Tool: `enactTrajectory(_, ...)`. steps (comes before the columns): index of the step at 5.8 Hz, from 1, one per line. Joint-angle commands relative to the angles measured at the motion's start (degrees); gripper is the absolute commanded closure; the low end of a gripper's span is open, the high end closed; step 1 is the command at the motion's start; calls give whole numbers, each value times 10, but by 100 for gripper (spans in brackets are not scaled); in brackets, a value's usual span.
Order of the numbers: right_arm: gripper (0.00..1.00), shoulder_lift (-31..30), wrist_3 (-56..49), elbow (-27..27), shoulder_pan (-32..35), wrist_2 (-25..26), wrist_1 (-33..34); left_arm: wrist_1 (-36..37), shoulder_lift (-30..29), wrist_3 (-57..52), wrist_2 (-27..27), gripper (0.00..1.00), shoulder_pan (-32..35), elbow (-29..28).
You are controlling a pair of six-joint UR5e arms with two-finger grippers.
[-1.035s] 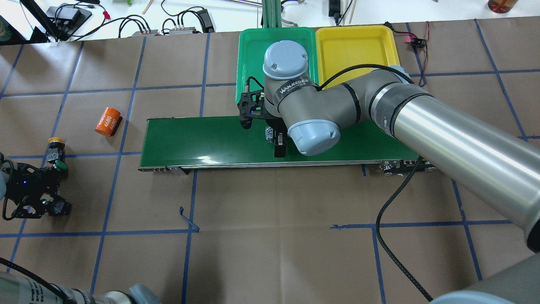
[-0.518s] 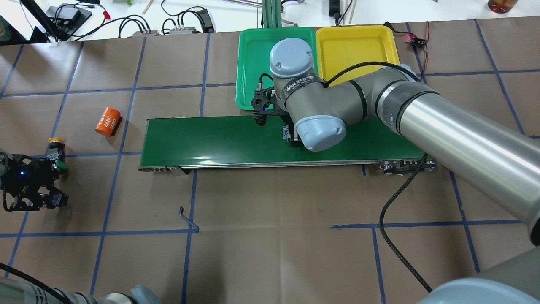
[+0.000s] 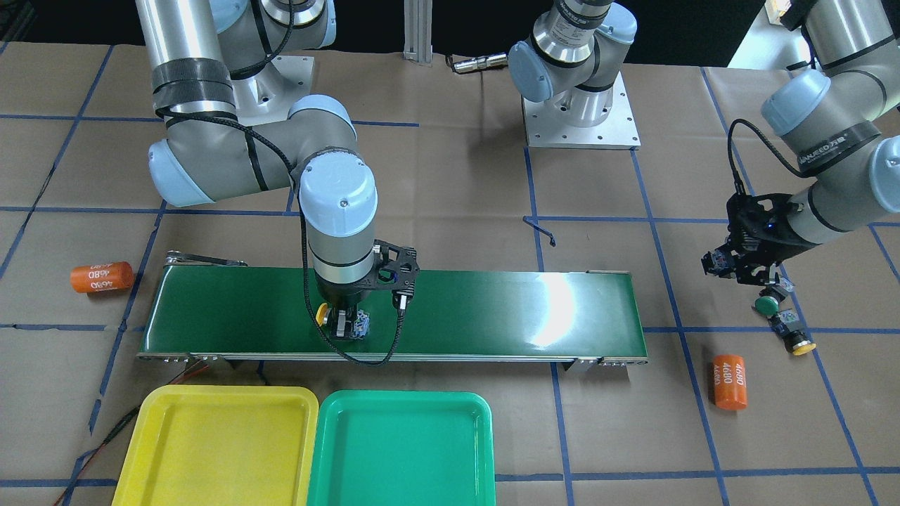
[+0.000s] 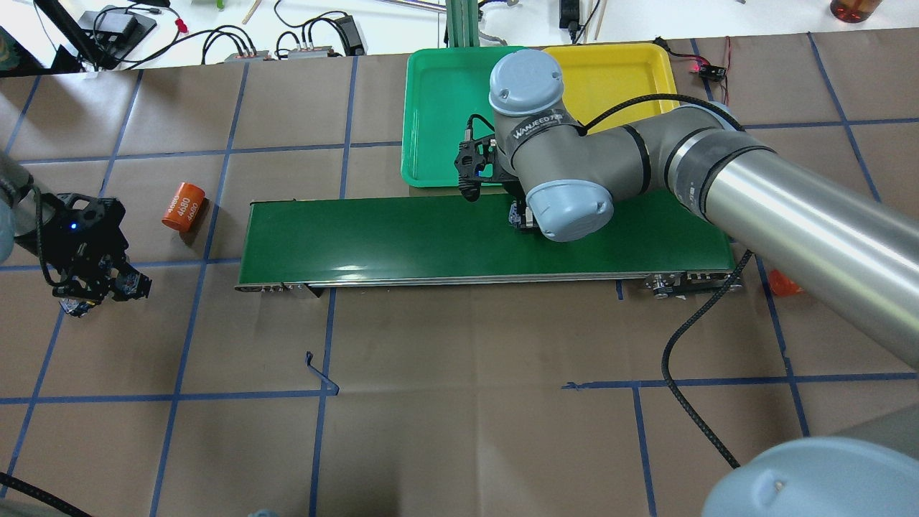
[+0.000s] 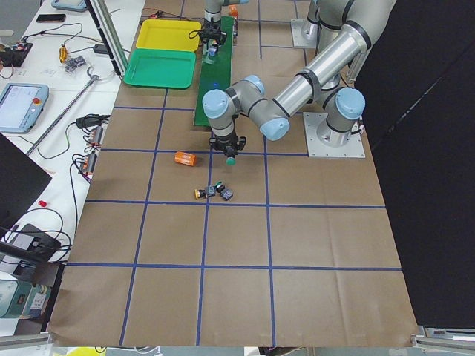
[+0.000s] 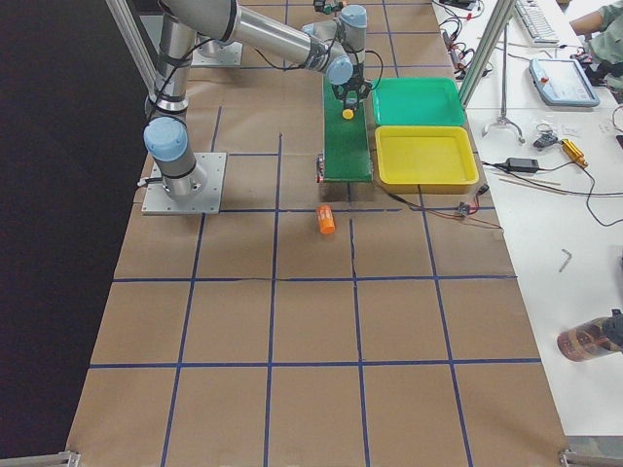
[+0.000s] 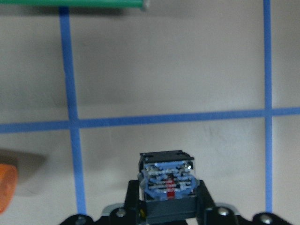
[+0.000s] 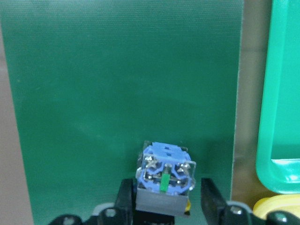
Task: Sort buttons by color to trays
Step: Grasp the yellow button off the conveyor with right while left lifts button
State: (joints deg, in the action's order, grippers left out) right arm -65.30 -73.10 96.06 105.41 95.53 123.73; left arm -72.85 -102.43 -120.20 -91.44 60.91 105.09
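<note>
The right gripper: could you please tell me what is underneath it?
The right gripper is closing on a yellow-capped button between its fingers, over the dark-green conveyor belt. The belt patch directly below is covered by them.

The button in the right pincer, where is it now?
Front-facing view, left half: the button is between the right pincer's closing fingers over the belt's near edge, close to where the yellow tray and green tray meet.

Robotics laboratory. Brown-paper worktop (image 4: 459, 431) gridded in blue tape (image 7: 164, 119), with a dark-green conveyor belt (image 4: 388, 237) at centre; bolted metal base plates (image 3: 620, 133) on one side of the belt; on its other side, white bench (image 6: 545, 195) strewn with cables (image 4: 230, 39), adapters (image 4: 348, 32) and a teach pendant (image 5: 18, 104).
</note>
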Motion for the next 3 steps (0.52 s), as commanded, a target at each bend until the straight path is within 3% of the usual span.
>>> enactTrajectory(1, 87, -5, -31, -3, -31, 28, -6, -29, -4, 147, 58, 99, 101, -40)
enactTrajectory(3, 90, -35, -75, -8, -56, 31, 0, 11, -33, 222, 67, 99, 178, -44)
